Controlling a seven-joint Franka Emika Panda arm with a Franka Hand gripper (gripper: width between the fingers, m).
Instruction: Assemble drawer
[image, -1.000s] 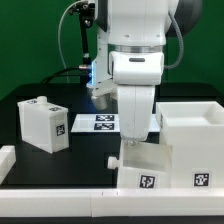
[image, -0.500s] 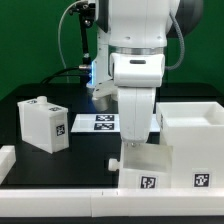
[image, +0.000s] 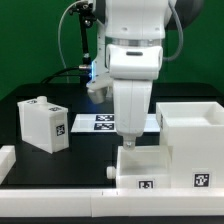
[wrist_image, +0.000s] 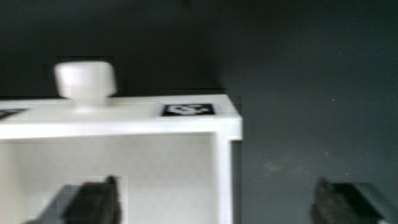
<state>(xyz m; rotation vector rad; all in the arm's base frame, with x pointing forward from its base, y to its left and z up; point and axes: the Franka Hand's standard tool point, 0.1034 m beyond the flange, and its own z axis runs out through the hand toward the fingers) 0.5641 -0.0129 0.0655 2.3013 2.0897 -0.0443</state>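
Observation:
My gripper (image: 128, 143) points down over a white knobbed tray (image: 150, 165) at the front of the table. In the wrist view the gripper (wrist_image: 222, 200) is open, its dark fingers (wrist_image: 89, 200) wide apart astride the tray's side wall (wrist_image: 228, 150). One finger is inside the tray and the other outside, and neither visibly touches it. The tray's knob (wrist_image: 86, 78) and a tag (wrist_image: 187, 110) show on its end wall. The large open shell (image: 192, 125) stands against the tray on the exterior view's right. A second knobbed tray (image: 40, 125) stands apart at the left.
The marker board (image: 100, 122) lies flat behind the gripper. A low white rail (image: 60, 200) runs along the table's front edge and another piece (image: 5, 160) sits at the left edge. Cables hang behind the arm.
The front tray now sits slightly lower and nearer the front rail than before. The arm's wrist has risen a little above it.

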